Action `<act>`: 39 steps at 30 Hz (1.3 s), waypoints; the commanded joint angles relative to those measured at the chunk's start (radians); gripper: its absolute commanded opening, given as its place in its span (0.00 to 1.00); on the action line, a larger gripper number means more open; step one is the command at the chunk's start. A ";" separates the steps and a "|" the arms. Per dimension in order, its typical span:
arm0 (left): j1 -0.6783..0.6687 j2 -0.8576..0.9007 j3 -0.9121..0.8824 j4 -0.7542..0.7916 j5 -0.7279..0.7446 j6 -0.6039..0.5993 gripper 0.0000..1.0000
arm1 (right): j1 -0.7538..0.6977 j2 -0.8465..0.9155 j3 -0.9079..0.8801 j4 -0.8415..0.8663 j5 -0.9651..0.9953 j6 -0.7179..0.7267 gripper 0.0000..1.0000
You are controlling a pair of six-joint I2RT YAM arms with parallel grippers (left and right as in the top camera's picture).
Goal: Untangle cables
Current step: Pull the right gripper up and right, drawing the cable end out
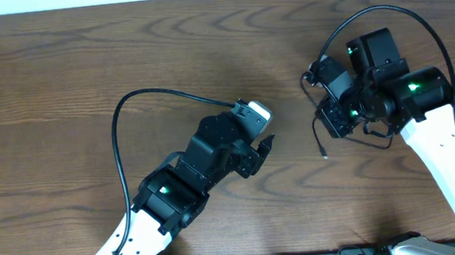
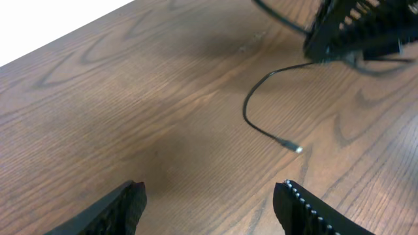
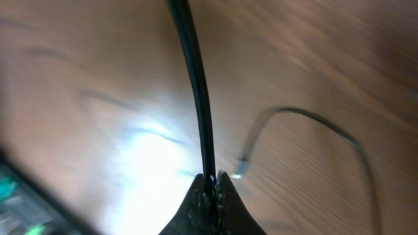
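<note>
Wooden bench (image 1: pixel 57 68); right end effector (image 3: pixel 213 177) pinches black cable (image 3: pixel 196 85); left end effector (image 2: pixel 210 194) spread, empty; no tangle visible, likely nearly done.

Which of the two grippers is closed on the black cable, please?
The right gripper: it is pinched shut on the black cable, whereas the left gripper stands open and holds nothing.
</note>
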 commanded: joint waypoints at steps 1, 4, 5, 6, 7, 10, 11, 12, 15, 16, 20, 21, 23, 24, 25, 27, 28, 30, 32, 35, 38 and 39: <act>-0.003 0.003 0.019 0.001 -0.001 -0.005 0.67 | 0.003 -0.002 0.021 -0.007 0.406 0.171 0.01; -0.003 0.003 0.019 0.001 -0.001 -0.005 0.67 | 0.000 -0.002 0.021 -0.045 0.665 0.311 0.01; -0.003 0.003 0.019 0.001 -0.001 -0.004 0.67 | 0.000 -0.002 0.021 -0.056 0.721 0.356 0.01; -0.003 0.003 0.019 0.002 -0.001 -0.005 0.67 | 0.000 -0.002 0.021 -0.067 0.774 0.397 0.01; -0.003 0.003 0.019 0.002 -0.001 -0.004 0.67 | 0.000 -0.002 0.021 -0.074 0.796 0.418 0.01; -0.003 0.003 0.019 0.002 -0.001 -0.004 0.67 | 0.003 -0.002 0.020 -0.080 0.780 0.418 0.01; -0.003 0.003 0.019 0.002 -0.001 -0.004 0.67 | 0.006 -0.002 0.020 -0.080 0.781 0.415 0.01; -0.003 0.003 0.019 0.001 -0.001 -0.004 0.67 | 0.010 -0.002 0.020 -0.080 0.773 0.396 0.01; -0.003 0.003 0.019 0.001 -0.001 -0.004 0.67 | 0.042 -0.002 0.020 -0.076 0.777 0.357 0.01; -0.003 0.003 0.019 0.001 -0.001 -0.004 0.67 | 0.062 -0.002 0.020 -0.073 0.751 0.305 0.01; -0.003 0.003 0.019 0.001 -0.001 -0.004 0.67 | 0.149 -0.002 0.020 -0.043 0.695 0.164 0.01; -0.003 0.003 0.019 0.001 -0.001 -0.004 0.67 | 0.169 -0.002 0.020 -0.036 0.735 0.184 0.01; -0.003 0.003 0.019 0.001 -0.001 -0.004 0.67 | 0.193 -0.002 0.020 -0.055 0.785 0.201 0.01; -0.003 0.003 0.019 0.001 -0.001 -0.004 0.67 | 0.201 -0.002 0.020 -0.071 0.797 0.174 0.01; -0.003 0.003 0.019 0.002 -0.001 -0.004 0.67 | 0.203 -0.002 0.020 -0.072 0.894 0.251 0.01; -0.003 0.004 0.019 0.002 -0.001 -0.004 0.67 | 0.198 -0.002 0.020 -0.116 1.083 0.462 0.01; -0.003 0.004 0.019 0.001 -0.002 -0.004 0.67 | 0.195 -0.002 0.020 -0.134 1.105 0.478 0.01; -0.003 0.003 0.019 0.001 -0.001 -0.004 0.67 | 0.182 -0.002 0.021 -0.153 1.146 0.581 0.01; -0.003 0.003 0.019 0.001 -0.001 -0.004 0.67 | 0.171 -0.002 0.021 -0.156 1.139 0.591 0.01; -0.003 0.003 0.019 0.001 -0.001 -0.004 0.67 | 0.169 -0.002 0.022 -0.088 0.897 0.424 0.01; -0.003 0.004 0.019 0.002 -0.001 -0.004 0.67 | 0.172 -0.002 0.023 0.024 0.309 0.033 0.01; -0.003 0.004 0.019 0.002 -0.002 -0.004 0.67 | 0.172 -0.002 0.023 0.056 0.251 0.012 0.01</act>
